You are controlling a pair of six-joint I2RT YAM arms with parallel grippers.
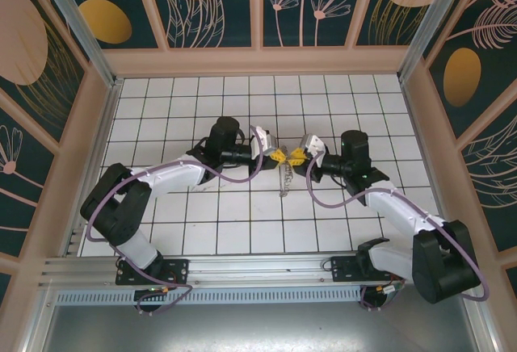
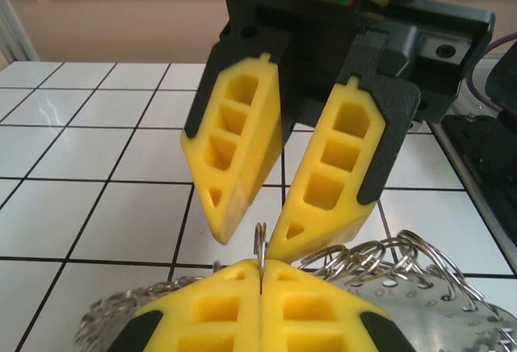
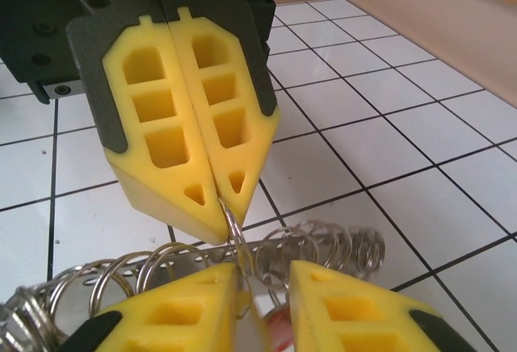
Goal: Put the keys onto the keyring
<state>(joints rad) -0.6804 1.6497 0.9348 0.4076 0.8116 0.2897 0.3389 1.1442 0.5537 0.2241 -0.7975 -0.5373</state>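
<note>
Left hand [image 2: 260,270]: fingers pressed together on a thin metal loop [image 2: 260,243] (the keyring's own or the keys', I cannot tell).
Keyring [image 2: 396,259]: silver coils held up above the bench [image 2: 81,207], beside and beyond that hand.
Right hand [image 2: 252,235]: fingers apart, tips flanking the loop.
Keys [image 3: 276,329]: a red scrap low between the right fingers, likely their tag.
Progress: pieces meet at the fingertips; no key visibly on the ring, so threading looks undone.

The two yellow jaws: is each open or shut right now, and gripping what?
Left gripper: shut, pinching the keyring.
Right gripper: jaws open.
</note>
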